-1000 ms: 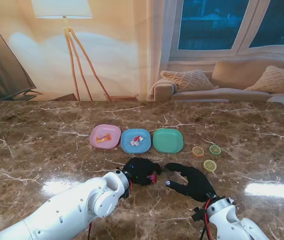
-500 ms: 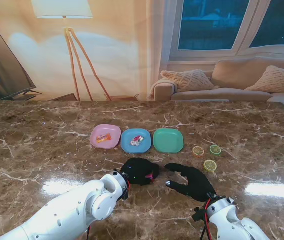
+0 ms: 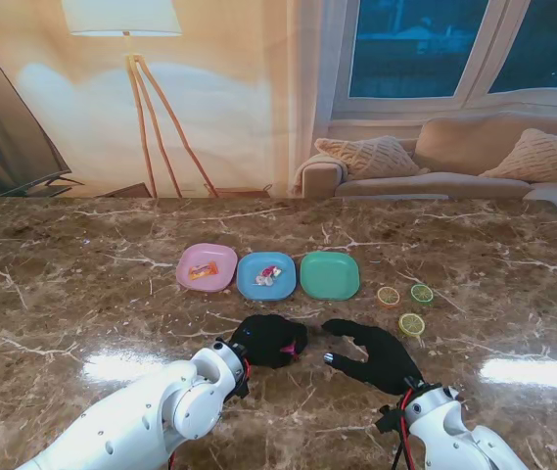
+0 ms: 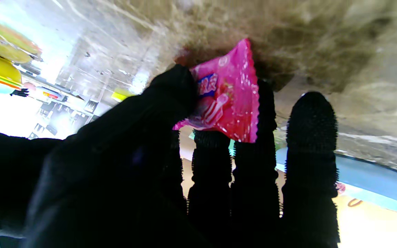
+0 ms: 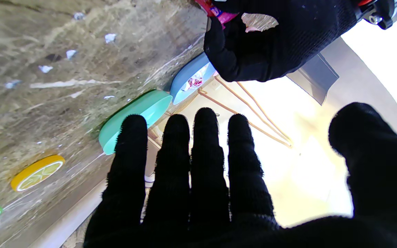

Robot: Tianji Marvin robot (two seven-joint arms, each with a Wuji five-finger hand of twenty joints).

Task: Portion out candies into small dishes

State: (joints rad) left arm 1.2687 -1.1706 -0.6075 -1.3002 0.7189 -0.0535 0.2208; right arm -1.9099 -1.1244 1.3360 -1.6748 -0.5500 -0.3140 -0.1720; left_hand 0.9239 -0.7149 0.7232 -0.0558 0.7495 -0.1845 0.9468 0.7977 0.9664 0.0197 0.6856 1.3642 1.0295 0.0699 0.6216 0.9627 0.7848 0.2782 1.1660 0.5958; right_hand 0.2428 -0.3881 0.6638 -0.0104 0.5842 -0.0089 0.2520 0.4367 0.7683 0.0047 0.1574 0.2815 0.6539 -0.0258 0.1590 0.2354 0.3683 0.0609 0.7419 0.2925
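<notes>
Clearly, left hand (image 3: 270, 340) pinches glossy pink candy (image 4: 227, 94)

Brown marble table top (image 3: 82, 284), veined white, glossy, two bright glare patches near. Beyond its far edge, warm beige wall (image 3: 229, 108); floor lamp (image 3: 126, 59) far left of centre, white shade lit, splayed wooden tripod legs. Dark flat screen (image 3: 4, 127) at far left edge. Far right, beige sofa (image 3: 454, 162) with knitted cushions (image 3: 371, 155), under white-framed windows (image 3: 435, 49), dark blue outside. Pale curtain (image 3: 309, 78) beside the window
</notes>
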